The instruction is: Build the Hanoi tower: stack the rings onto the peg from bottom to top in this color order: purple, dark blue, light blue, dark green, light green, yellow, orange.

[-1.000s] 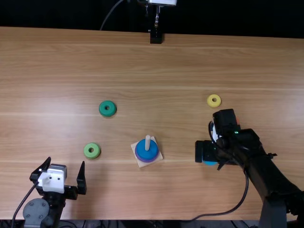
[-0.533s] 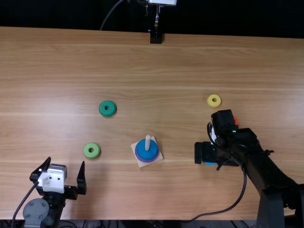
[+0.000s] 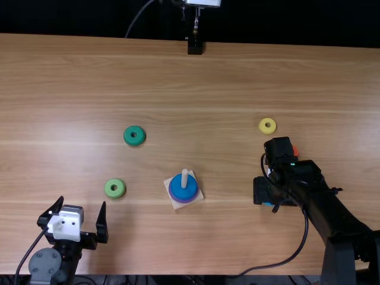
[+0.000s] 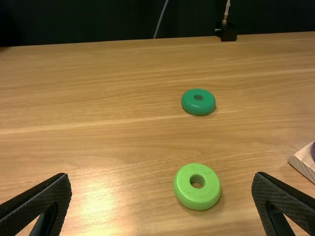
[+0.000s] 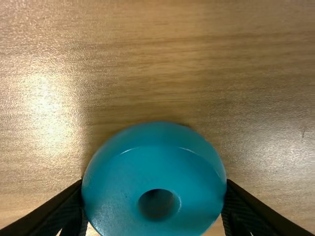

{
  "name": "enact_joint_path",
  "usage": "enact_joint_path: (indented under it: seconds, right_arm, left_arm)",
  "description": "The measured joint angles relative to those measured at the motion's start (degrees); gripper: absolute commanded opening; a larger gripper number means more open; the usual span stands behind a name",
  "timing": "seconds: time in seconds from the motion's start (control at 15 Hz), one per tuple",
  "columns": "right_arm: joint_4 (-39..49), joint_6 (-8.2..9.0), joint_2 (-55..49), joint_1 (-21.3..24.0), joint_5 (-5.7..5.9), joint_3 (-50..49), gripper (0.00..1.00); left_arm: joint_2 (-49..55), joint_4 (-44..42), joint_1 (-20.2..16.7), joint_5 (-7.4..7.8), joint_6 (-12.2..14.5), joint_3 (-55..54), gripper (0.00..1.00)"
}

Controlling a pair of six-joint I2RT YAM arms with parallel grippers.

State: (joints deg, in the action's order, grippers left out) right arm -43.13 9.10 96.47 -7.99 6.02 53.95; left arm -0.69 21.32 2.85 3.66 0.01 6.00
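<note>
In the top view my right gripper [image 3: 270, 193] is low at the right, shut on the light blue ring [image 3: 268, 203], which is mostly hidden beneath it. The right wrist view has the light blue ring [image 5: 162, 172] between the fingers of my right gripper [image 5: 154, 196], both touching its sides. The peg [image 3: 184, 177] stands on its wooden base [image 3: 179, 204] with the dark blue ring [image 3: 184, 189] above the purple ring [image 3: 173, 195]. My left gripper [image 3: 82, 202] is open at lower left; in its wrist view the gripper [image 4: 161, 177] faces the light green ring [image 4: 197, 187].
The dark green ring [image 3: 135, 135] lies left of and beyond the peg, with the light green ring [image 3: 115, 188] nearer. The yellow ring [image 3: 267, 126] is beyond my right arm, and the orange ring [image 3: 295, 151] is partly hidden by it. A black mount [image 3: 195, 46] stands at the far edge.
My right gripper's visible finger has moved inward, to the right in the top view, and the gripper has shut on the light blue ring. The left arm has kept still.
</note>
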Motion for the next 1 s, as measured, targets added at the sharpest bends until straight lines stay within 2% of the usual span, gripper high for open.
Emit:
enact_joint_path:
  seconds: [0.27,0.4,0.47,0.53,0.6,0.67,0.73,0.87,1.0]
  right_arm:
    - [-3.23,0.04,-4.28,-1.09,0.61,2.1,0.0]
    - [-10.03,0.02,-6.84,-5.14,0.83,10.32,0.0]
    - [-13.86,0.04,-7.08,-7.32,0.35,14.21,0.0]
    - [-19.26,0.09,-7.19,-9.7,-1.18,18.51,0.0]
    - [-23.56,0.13,-7.19,-11.63,-3.37,22.32,0.0]
    - [-27.74,0.28,-7.17,-13.22,-6.27,26.64,0.0]
    - [-31.74,0.7,-7.17,-14.56,-8.52,31.32,0.0]
    - [-34.88,1.51,-7.04,-16.76,-10.6,39.67,0.0]
    - [-35.65,1.7,-4.35,-19.56,-11.41,46.73,0.0]
  left_arm:
    - [0.02,0.0,-0.02,-0.02,0.02,0.0,1.0]
    - [0.02,-0.04,0.0,-0.02,0.02,-0.02,1.0]
    - [0.02,-0.02,-0.02,0.0,0.0,-0.02,1.0]
    - [0.0,-0.02,-0.02,-0.02,0.02,-0.02,1.0]
    - [0.02,-0.02,0.0,-0.02,0.02,-0.02,1.0]
    - [0.0,-0.02,0.0,0.0,0.02,0.0,1.0]
    - [0.0,-0.02,0.0,-0.04,0.04,-0.02,1.0]
    - [0.02,0.0,-0.02,-0.02,0.04,-0.02,1.0]
    - [0.0,-0.02,-0.02,-0.04,0.0,-0.02,1.0]
